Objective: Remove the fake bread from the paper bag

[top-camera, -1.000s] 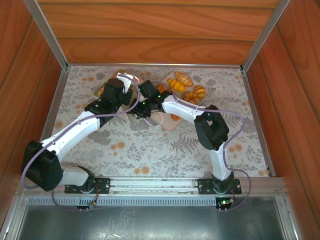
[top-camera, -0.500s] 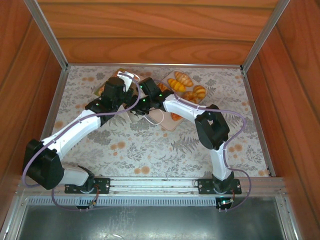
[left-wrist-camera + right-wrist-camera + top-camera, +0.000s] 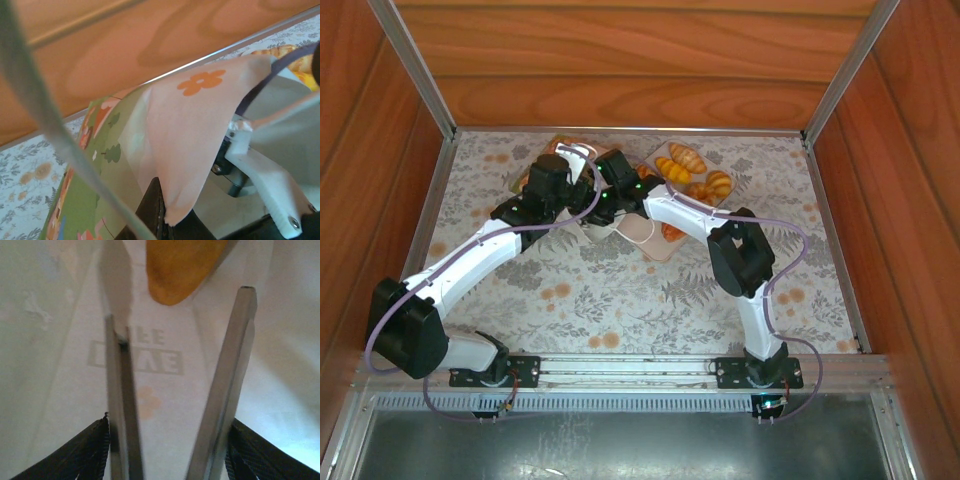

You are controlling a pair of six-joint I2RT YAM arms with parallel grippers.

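The right gripper [image 3: 180, 305] is held spread apart inside the paper bag [image 3: 65, 370]; the fake bread [image 3: 180, 267] (seemingly untouched) is seen just beyond its fingertips, centred between them.

Wooden walls [image 3: 640, 60], floral tablecloth [image 3: 620, 300]

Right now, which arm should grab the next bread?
Right. The right gripper is open inside the paper bag, fake bread just ahead; the left gripper pinches the bag's edge.
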